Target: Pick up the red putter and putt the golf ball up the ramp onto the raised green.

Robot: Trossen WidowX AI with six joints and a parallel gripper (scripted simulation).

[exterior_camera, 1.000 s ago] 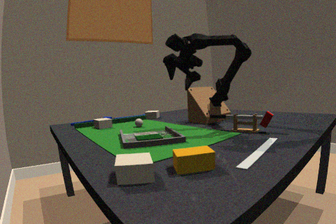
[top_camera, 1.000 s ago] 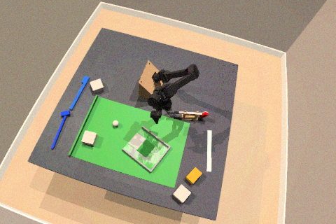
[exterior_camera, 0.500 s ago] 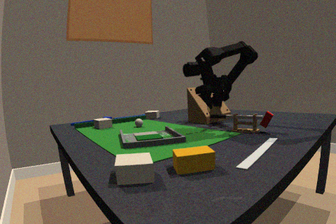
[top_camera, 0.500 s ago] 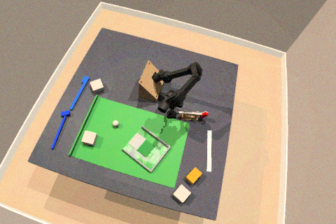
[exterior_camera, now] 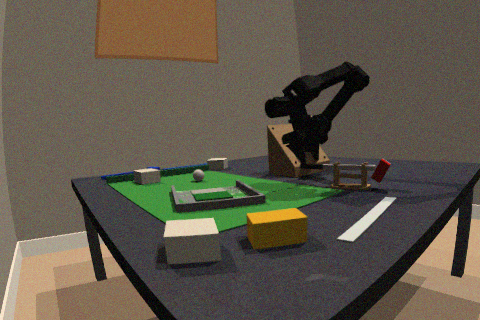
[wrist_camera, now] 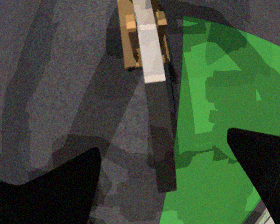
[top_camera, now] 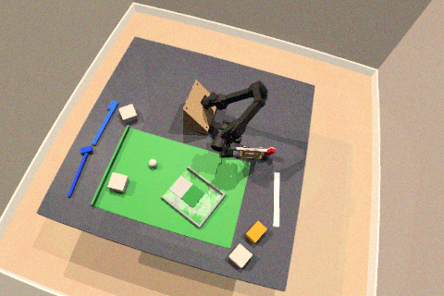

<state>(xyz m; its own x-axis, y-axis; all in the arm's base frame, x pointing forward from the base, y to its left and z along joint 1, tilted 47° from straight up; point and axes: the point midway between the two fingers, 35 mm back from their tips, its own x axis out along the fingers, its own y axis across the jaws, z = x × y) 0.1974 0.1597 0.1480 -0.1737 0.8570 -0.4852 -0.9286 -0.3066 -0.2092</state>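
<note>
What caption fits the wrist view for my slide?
Open hand above the grey shaft of the red putter, which lies on its small wooden rack beside the green felt mat.

Matt dark table (exterior_camera: 350, 270), faintly grainy. Flat matt green mat (top_camera: 139, 185), cloth-like. Wood-look rack (exterior_camera: 351, 175) and wedge base (top_camera: 196, 106), unvarnished. Smooth plastic-looking blocks: yellow (exterior_camera: 276, 227), off-white (exterior_camera: 192, 241). Smooth pale ball (top_camera: 153, 163). Matt black arm (exterior_camera: 320, 105), plastic-like.
</note>
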